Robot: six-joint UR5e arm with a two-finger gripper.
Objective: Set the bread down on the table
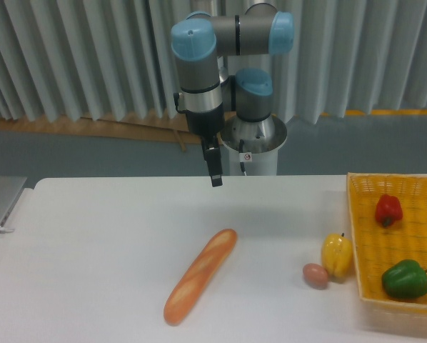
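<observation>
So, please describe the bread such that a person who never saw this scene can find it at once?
Start at the white table; the yellow basket sits at its right edge. Left of the yellow pepper and the small egg, near the front middle, the bread lies diagonally. It is long, slim and orange-tan with pale slashes, far longer than anything nearby.

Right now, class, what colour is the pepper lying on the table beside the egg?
Yellow: the small yellow pepper on the white table, shown in the fixed camera view.
</observation>
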